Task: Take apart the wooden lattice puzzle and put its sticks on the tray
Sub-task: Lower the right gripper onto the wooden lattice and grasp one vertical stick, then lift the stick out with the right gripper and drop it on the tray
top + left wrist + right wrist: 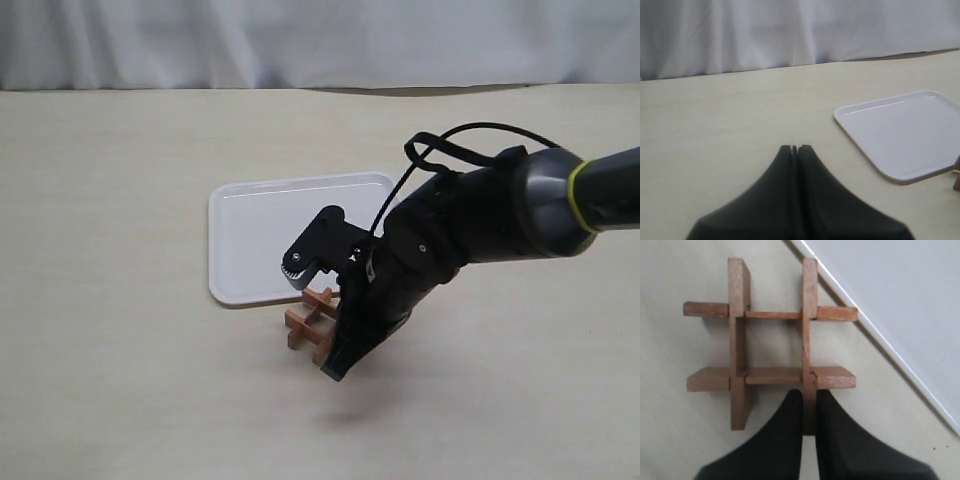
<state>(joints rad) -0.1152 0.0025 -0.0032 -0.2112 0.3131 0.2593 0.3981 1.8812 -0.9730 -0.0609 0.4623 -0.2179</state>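
Note:
The wooden lattice puzzle (308, 322) (771, 340), four crossed reddish-brown sticks in a hash shape, lies on the table just off the near edge of the white tray (260, 235) (900, 132) (900, 305). My right gripper (809, 402) (342, 345) is shut on the end of one stick (809, 330) that still sits locked in the grid. My left gripper (794, 148) is shut with nothing in it, over bare table away from the tray; the exterior view does not show it.
The beige table (110, 300) stretches around the tray. A white curtain (300, 40) hangs along the far edge. The right arm's black body (470, 225) and cable reach over the tray's right corner.

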